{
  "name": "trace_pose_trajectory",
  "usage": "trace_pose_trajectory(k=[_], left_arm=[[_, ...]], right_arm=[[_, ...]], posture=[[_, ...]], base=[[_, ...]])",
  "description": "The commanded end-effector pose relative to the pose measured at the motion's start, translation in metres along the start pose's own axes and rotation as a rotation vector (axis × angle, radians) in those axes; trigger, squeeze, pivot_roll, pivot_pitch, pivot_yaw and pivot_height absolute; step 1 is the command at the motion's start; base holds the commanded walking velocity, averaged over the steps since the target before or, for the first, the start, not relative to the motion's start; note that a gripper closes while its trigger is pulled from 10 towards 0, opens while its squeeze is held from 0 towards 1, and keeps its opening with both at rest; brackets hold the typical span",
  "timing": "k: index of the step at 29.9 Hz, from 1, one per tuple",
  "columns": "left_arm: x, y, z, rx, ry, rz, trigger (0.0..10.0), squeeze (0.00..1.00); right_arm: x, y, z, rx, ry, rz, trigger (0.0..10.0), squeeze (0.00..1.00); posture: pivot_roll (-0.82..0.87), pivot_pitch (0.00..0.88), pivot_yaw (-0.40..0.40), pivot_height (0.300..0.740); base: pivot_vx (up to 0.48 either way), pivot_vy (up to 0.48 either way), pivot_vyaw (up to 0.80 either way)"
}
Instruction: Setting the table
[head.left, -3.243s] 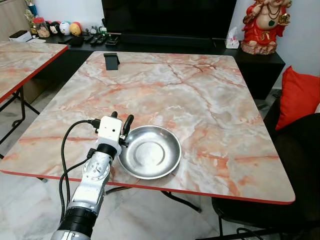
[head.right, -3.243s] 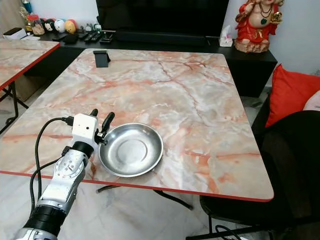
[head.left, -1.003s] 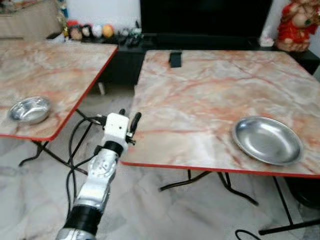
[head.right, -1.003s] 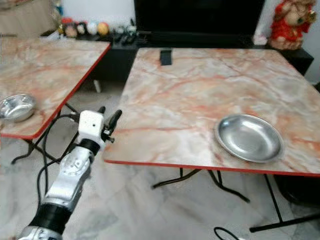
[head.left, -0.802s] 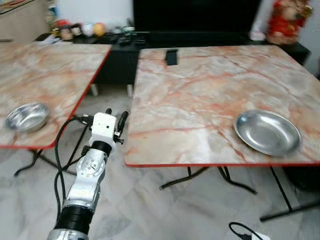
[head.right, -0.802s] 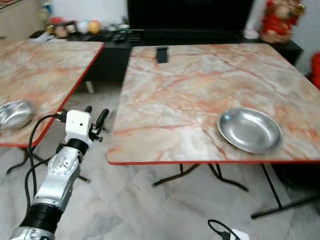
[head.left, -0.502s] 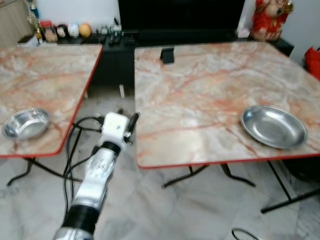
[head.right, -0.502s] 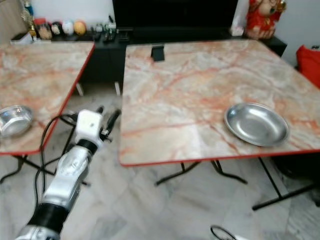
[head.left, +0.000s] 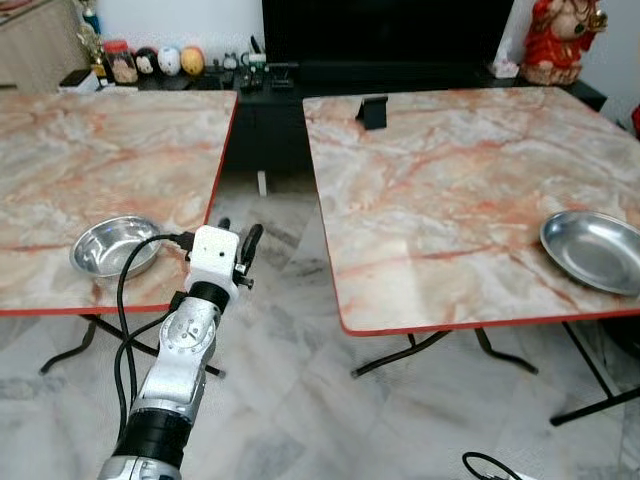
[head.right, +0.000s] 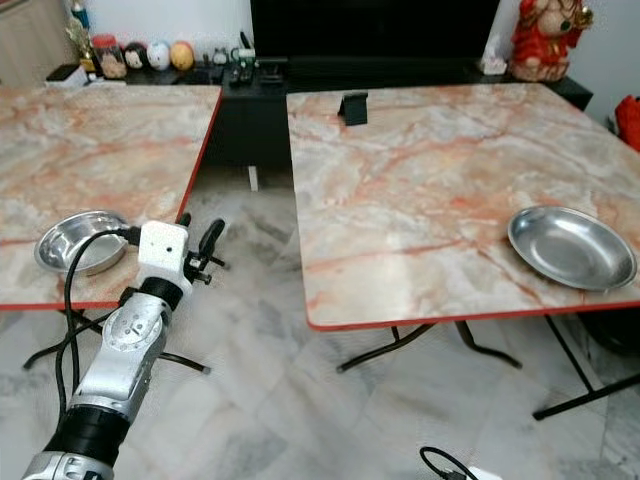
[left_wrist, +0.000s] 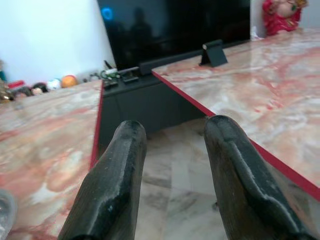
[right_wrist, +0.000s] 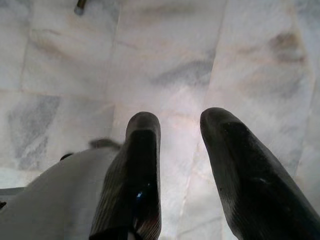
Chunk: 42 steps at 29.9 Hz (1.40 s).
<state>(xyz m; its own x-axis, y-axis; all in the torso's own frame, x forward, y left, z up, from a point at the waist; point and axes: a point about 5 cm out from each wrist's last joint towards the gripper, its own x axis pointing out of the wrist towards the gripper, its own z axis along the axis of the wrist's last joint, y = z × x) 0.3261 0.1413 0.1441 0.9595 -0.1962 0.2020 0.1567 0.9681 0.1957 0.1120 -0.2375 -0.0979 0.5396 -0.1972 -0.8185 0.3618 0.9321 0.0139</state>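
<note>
Your left gripper (head.left: 236, 238) hangs empty in the gap between the two marble tables, raised a little above the table tops; its two black fingers (left_wrist: 114, 184) stand a moderate way apart with nothing between them. The steel bowl (head.left: 112, 246) you probably want next sits on the left table (head.left: 100, 150), close to its near red edge. From the gripper it lies at about nine o'clock, near but not touching, with the table's side edge between them.

That is the relation to mind: the fingers point toward twelve o'clock, down the aisle toward the dark TV console (head.left: 380, 72), so the bowl is off to the side of the wrist, not ahead of it. You will likely have to turn the wrist or the body leftward before reaching. The bowl is round, so no axis matters; any stretch of rim will do.

The left arm is plainly the nearer one. Your right gripper (right_wrist: 180, 150) hangs idle over the pale floor tiles, fingers parted and empty.

The steel plate (head.right: 570, 247) already lies on the right table (head.right: 430, 150), at three o'clock, near its front edge.
</note>
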Motion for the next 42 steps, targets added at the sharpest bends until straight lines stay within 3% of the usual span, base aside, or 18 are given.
trace_pose_trajectory(k=[1,27,42], left_arm=[[0.0016,-0.0045,0.0024,-0.002,-0.003,-0.016,10.0,0.0],[0.0037,-0.002,0.0035,0.005,-0.001,0.002,10.0,0.0],[0.0028,-0.0054,0.0049,-0.002,-0.012,0.009,10.0,0.0]], right_arm=[[-0.001,-0.0029,-0.0019,-0.002,0.004,-0.01,10.0,0.0],[-0.0004,-0.0041,0.0005,-0.015,0.001,-0.008,10.0,0.0],[-0.0009,-0.005,-0.0001,-0.048,0.006,0.005,10.0,0.0]], posture=[[0.05,0.0,-0.014,0.715],[0.07,0.0,-0.021,0.715],[0.07,0.0,-0.031,0.715]], base=[[0.0,0.345,0.0],[0.0,0.338,0.0],[0.0,0.0,0.0]])
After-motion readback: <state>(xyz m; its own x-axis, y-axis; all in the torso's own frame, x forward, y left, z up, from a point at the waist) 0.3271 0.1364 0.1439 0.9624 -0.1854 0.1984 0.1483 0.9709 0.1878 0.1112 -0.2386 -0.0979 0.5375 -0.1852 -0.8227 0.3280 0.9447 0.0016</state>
